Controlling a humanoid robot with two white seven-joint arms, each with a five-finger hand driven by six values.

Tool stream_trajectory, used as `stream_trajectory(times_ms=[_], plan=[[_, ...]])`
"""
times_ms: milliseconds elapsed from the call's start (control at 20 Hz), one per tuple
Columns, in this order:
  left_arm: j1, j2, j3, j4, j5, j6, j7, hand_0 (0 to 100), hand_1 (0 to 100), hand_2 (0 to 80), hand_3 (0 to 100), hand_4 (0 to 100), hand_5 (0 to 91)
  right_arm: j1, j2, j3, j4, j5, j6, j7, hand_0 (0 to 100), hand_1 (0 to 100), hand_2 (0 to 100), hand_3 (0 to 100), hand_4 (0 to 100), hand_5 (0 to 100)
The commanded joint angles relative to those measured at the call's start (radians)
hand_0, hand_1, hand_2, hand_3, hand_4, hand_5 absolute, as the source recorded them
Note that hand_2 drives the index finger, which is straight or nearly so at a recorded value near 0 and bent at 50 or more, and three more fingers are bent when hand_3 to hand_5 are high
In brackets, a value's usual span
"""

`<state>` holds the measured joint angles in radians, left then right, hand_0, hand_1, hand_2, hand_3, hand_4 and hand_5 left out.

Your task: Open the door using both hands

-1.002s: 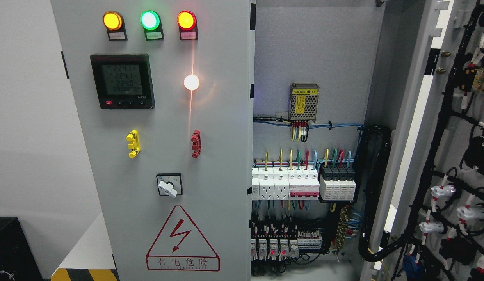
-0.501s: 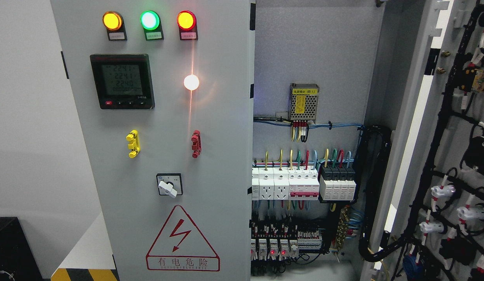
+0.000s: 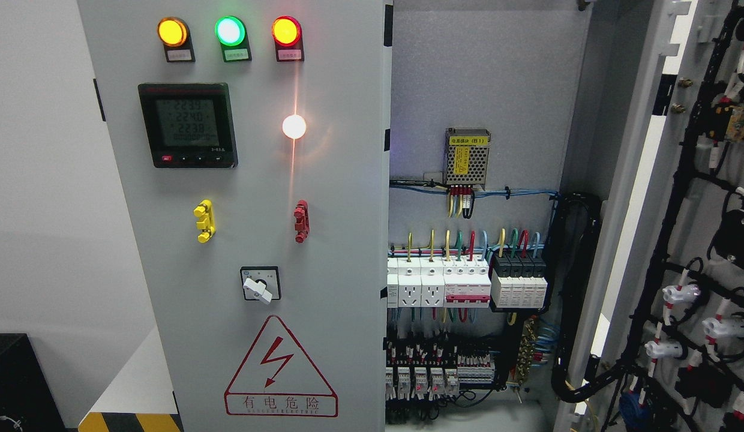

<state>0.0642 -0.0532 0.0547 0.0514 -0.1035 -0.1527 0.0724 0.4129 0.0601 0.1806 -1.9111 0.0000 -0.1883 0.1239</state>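
Looking at it vs a sec ago, nothing in view has moved: right door [image 3: 696,198] swung wide, left door [image 3: 246,216] beside it shut, no hand visible, so can't tell grip state.

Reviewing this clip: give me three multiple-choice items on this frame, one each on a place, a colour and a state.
1. Where is the rotary switch?
A. above the warning triangle
B. above the meter
C. inside the cabinet

2. What colour is the middle indicator lamp?
A. blue
B. green
C. white

3. How does the right door stand?
A. shut
B. removed
C. swung open

Answers: 1 A, it sits on the left door just over the triangle. 2 B, it glows green between the amber and red lamps. 3 C, the breakers and wiring show.
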Motion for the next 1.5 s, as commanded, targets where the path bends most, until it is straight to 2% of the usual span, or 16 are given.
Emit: stream_trajectory(times_ms=[0,100,451,751,1052,1453], plan=[[-0.009,-0.011,-0.001,-0.001,0.001,0.066,0.0,0,0,0.0,0,0,0.0,-0.084,-0.011,0.026,-0.12,-0.031,0.004,-0.004,0,0,0,0,0,0],[-0.01,-0.011,-0.001,-0.005,0.002,0.105,0.0,0,0,0.0,0,0,0.0,-0.117,-0.013,0.026,-0.115,-0.031,0.001,-0.003,0,0,0,0,0,0],[-0.015,-0.01,0.002,-0.027,0.001,0.099,0.0,0,0,0.0,0,0,0.0,-0.238,-0.011,0.049,-0.097,-0.031,0.006,-0.004,0,0,0,0,0,0],[-0.017,-0.022,0.001,-0.028,-0.001,0.099,0.0,0,0,0.0,0,0,0.0,-0.341,-0.003,0.05,-0.014,-0.032,0.013,-0.006,0,0,0,0,0,0],[-0.017,-0.04,0.002,-0.028,-0.001,0.099,0.0,0,0,0.0,0,0,0.0,-0.466,0.003,0.039,-0.005,-0.035,0.177,-0.01,0,0,0,0,0,0],[-0.017,-0.043,0.005,-0.028,-0.001,0.099,-0.002,0,0,0.0,0,0,0.0,-0.586,0.023,0.036,0.046,-0.035,0.248,-0.013,0,0,0,0,0,0]])
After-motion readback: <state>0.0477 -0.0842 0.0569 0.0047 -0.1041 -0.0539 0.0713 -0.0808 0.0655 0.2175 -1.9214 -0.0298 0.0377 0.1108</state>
